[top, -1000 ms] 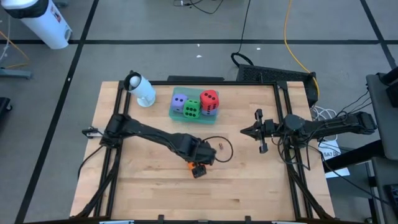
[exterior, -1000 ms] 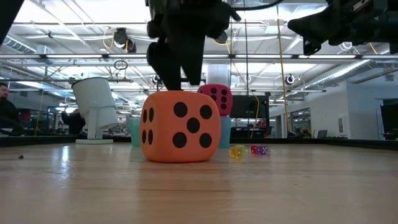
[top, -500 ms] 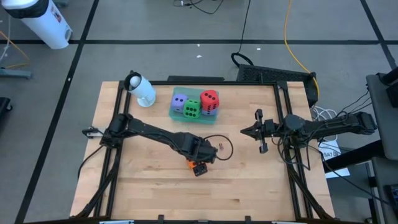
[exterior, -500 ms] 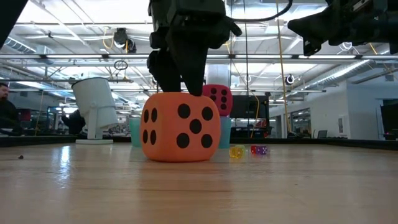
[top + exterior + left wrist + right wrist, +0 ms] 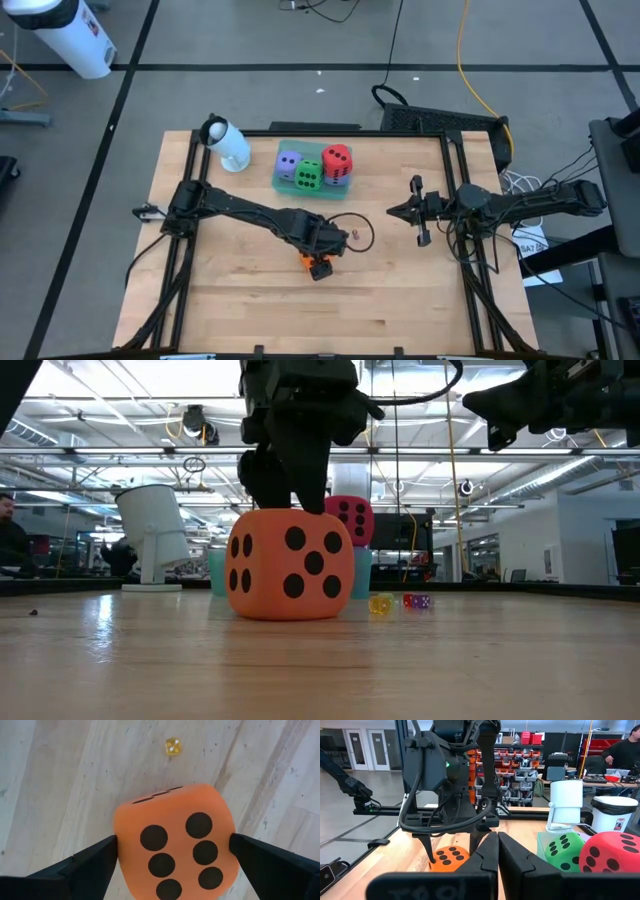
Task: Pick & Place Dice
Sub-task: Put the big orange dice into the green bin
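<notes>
Orange die (image 5: 175, 845), rounded, black-pipped (six up), between spread left claw (image 5: 172, 857) fingers.

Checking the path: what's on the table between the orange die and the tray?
In the high view, only a tiny die on bare wood lies between the orange die and the tray.

The orange soft cube die with black pips (image 5: 313, 264) sits on the bare wooden table (image 5: 230, 300) near its middle, between the spread fingers of the left gripper (image 5: 318, 262). Behind it, toward the table's far edge, the flat translucent teal tray (image 5: 284, 184) holds the green die (image 5: 308, 177), the red die (image 5: 337, 158) stacked on another die, and a light purple die (image 5: 288, 164). A white cylindrical device (image 5: 228, 145) stands left of the tray. A tiny yellow die (image 5: 173, 746) lies near the orange die. The right gripper (image 5: 392, 211), closed, hangs to the right.
</notes>
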Controlling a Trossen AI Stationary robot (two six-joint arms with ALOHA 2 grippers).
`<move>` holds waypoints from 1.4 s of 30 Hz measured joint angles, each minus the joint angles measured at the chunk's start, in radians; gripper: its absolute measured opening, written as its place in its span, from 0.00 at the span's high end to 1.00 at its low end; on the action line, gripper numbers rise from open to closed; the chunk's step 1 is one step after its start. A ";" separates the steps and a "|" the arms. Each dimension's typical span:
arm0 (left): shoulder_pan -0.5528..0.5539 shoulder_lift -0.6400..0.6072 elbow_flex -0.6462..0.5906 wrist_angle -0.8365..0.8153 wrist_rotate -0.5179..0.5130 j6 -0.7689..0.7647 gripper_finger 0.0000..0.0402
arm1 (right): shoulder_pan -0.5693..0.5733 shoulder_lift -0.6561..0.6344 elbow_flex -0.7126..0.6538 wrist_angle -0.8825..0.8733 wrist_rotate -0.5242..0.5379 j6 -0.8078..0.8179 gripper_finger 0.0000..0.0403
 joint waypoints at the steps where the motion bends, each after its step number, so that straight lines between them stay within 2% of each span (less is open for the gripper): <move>1: 0.001 0.000 0.000 0.006 0.006 0.000 0.00 | 0.000 0.000 0.000 -0.001 0.000 0.000 1.00; 17: -0.016 0.002 -0.002 0.102 0.084 -0.026 0.00 | 0.000 0.000 0.000 -0.001 0.000 0.000 1.00; 28: -0.029 -0.028 -0.003 0.096 0.091 -0.037 0.00 | 0.000 0.000 0.000 -0.002 0.000 0.001 1.00; 37: -0.043 -0.033 0.001 0.006 -0.003 -0.057 0.01 | 0.000 0.000 0.000 -0.002 0.001 0.000 1.00; 42: -0.060 -0.031 0.046 -0.066 -0.079 -0.068 0.01 | 0.000 0.000 0.000 -0.002 0.002 -0.002 1.00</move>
